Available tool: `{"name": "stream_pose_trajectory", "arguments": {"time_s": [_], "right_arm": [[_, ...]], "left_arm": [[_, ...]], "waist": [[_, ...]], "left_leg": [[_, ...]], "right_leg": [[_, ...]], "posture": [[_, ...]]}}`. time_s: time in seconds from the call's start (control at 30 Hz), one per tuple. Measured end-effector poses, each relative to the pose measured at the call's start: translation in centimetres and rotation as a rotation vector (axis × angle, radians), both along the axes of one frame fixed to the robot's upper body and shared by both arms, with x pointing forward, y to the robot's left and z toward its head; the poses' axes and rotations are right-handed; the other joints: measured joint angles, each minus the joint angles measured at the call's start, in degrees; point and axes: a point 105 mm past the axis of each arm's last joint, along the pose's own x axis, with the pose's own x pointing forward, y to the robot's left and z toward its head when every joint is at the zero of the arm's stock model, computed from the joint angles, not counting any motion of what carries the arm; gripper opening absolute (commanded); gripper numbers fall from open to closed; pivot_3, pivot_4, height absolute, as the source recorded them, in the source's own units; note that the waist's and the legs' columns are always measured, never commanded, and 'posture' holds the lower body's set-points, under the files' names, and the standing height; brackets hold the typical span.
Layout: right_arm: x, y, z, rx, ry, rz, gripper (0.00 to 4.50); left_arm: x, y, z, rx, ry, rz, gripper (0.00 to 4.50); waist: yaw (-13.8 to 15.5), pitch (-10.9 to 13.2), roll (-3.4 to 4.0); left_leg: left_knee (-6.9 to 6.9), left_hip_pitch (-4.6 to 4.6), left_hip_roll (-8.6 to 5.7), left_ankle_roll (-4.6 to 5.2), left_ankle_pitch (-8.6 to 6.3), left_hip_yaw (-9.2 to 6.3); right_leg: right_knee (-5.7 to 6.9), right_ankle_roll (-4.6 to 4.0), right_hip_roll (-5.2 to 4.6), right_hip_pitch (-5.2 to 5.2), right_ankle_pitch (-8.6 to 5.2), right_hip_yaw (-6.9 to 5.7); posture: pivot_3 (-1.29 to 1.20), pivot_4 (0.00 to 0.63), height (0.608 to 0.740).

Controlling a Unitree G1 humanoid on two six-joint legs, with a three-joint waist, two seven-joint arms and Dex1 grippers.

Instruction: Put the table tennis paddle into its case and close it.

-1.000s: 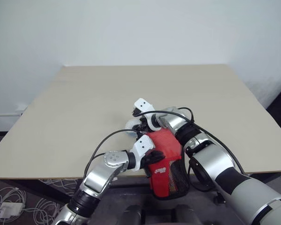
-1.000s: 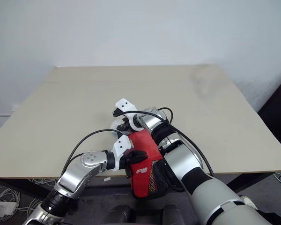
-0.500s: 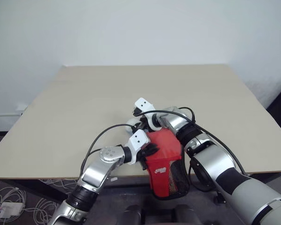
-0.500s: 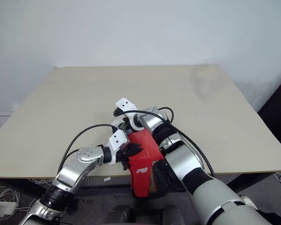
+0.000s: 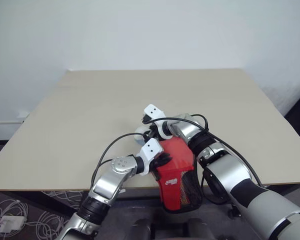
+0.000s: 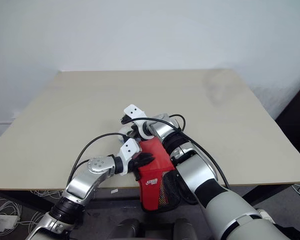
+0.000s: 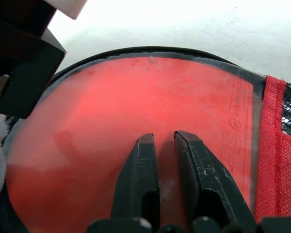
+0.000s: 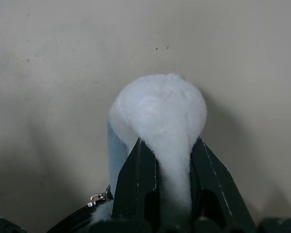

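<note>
One case (image 5: 177, 175), one table (image 5: 90, 115), one white pom-pom (image 8: 157, 116) — perhaps a zipper pull.

The case (image 5: 175, 172) lies at the near edge of the table (image 5: 90, 110), partly overhanging it. Just beyond the case, a fluffy tag (image 8: 157, 114) is held in the right gripper.

The red case (image 5: 176, 172) lies over the desk's (image 5: 80, 115) near edge, its black mesh end overhanging. The table tennis paddle's (image 7: 136, 116) red face sits inside its black-trimmed opening.

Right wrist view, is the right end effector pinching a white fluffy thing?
Yes, the right end effector is shut on a white fluffy tuft attached at the zipper.
</note>
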Motion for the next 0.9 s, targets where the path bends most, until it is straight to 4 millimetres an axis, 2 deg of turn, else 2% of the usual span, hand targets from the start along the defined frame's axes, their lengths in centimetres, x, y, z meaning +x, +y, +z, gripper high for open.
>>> {"name": "stream_pose_trajectory", "arguments": {"time_s": [0.67,0.9], "right_arm": [[1.8,0.0,1.7,0.045,-0.029,-0.119,0.24],[3.1,-1.6,1.3,0.036,-0.049,-0.241,0.24]], "left_arm": [[0.2,-0.3,-1.0,-0.061,-0.010,-0.043,0.58],[0.3,-0.4,-1.1,-0.066,-0.013,-0.050,0.58]], "waist": [[0.0,-0.3,0.18],[0.0,-0.4,0.28]], "left_leg": [[0.00,0.07,0.00,0.00,0.01,0.00],[0.01,0.09,-0.01,0.00,0.01,0.00]], "right_leg": [[0.01,-0.01,0.01,0.07,0.01,0.00],[0.01,-0.01,0.01,0.10,0.01,0.00]], "posture": [[0.00,0.000,0.734],[0.00,0.000,0.734]]}}
